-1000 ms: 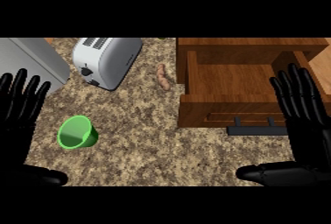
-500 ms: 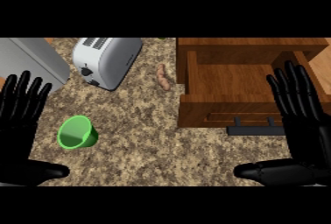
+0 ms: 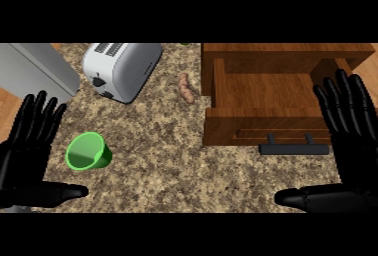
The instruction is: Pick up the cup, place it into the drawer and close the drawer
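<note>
**Green cup waits on the surface, both robot hands open**

Head view: The green cup [image 3: 88,151] stands upright on the speckled surface [image 3: 170,165], at the lower left of the frame. Its open mouth faces up. Nothing is touching it.

The left robot hand [image 3: 28,150] is at the left edge, just beside the cup. Its fingers are straight and spread wide, and its thumb points right along the bottom. It holds nothing.

The right robot hand [image 3: 353,135] is at the right edge. Its fingers are also straight and wide, and it holds nothing. Its fingertips show over the right side of the drawer.

The wooden drawer [image 3: 266,95] is pulled open at the upper right of the frame. Its dark handle [image 3: 294,148] sticks out at the front.

A silver toaster [image 3: 122,67] stands at the top, left of the drawer. A small pinkish thing [image 3: 186,89] lies between the toaster and the drawer. A grey box [image 3: 33,70] sits at the upper left.
</note>
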Available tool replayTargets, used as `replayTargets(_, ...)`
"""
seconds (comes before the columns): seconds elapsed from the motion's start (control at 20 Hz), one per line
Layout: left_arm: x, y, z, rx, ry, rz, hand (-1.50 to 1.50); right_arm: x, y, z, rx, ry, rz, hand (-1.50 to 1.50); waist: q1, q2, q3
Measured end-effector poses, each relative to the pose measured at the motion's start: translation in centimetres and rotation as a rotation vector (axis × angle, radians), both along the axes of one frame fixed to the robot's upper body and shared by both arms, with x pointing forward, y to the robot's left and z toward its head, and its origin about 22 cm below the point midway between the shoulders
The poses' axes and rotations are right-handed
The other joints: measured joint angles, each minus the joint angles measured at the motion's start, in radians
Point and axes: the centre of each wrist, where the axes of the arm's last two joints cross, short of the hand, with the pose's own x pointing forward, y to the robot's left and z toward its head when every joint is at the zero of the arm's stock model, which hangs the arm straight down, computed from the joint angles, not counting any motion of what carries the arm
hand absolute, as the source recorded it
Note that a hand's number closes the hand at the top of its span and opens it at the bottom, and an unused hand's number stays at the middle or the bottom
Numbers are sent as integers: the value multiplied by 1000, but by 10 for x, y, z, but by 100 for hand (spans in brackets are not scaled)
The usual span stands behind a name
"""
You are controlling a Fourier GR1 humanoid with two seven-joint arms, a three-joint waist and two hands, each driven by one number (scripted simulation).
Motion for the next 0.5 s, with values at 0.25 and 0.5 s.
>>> replayTargets(0.25, 0, 10, -15, 12, 40, 24, -150, -4, -5, 3, -1, 3, -3, -150, 0, 0, 0)
replayTargets(0.5, -3, 22, -39, 35, 77, 68, -150, -4, -4, 5, -6, 3, -1, -150, 0, 0, 0)
